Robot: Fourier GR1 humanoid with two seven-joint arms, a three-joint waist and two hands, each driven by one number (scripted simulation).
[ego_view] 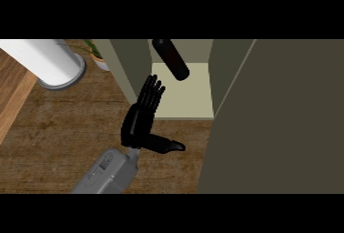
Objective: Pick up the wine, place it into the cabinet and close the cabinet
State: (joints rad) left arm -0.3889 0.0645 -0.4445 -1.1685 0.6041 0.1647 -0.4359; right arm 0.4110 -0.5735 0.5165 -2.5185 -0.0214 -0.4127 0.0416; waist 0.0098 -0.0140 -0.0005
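Now the left hand is fully open, with straight fingers and the thumb out to its side, and it holds nothing. The wine is already inside the cabinet, just beyond the fingertips and a little to their right, not touching the hand. So the step in hand is, I think, the closing. The door stands open, well to the right of the hand. To do it well, the hand should first leave the opening, then push the door with flat fingers, slowly, so the bottle is not hit.
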